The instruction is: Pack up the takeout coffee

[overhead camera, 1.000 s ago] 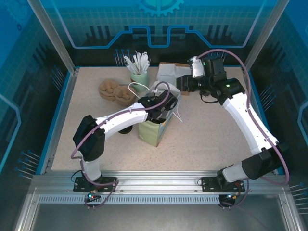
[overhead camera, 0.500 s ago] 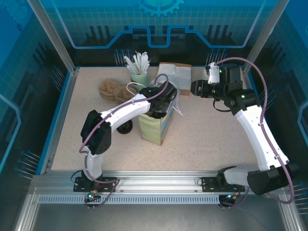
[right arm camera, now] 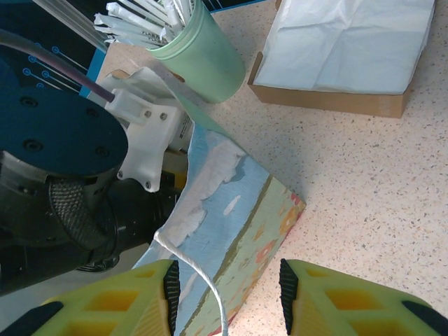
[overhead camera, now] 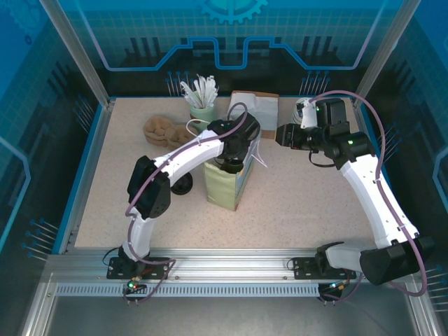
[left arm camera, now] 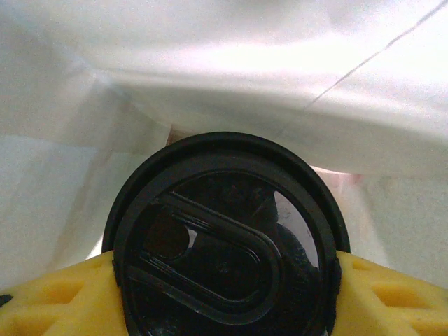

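Now, coffee (left arm camera: pixel 224 238): inside the bag (overhead camera: pixel 225 185), black lid up, white bag walls close around it; how near the bag's floor it sits I cannot tell.
Left gripper (left arm camera: pixel 224 304): reaching down through the bag's mouth, yellow fingers (left arm camera: pixel 56 297) clamped on the cup from either side.
Right gripper (right arm camera: pixel 224 287): just off the bag's right side, fingers spread, gripping nothing; the bag's white cord handle (right arm camera: pixel 199 280) runs across the gap between them.
Bag: upright, mouth open.
Risk, tipping: a release too high could drop the cup onto its side.
Risk, drag: the left wrist crowds the bag's mouth, so lifting out could snag the paper and pull the bag over, with nothing steadying it.
Risk, cord: closing right fingers might catch the cord and tug the bag.
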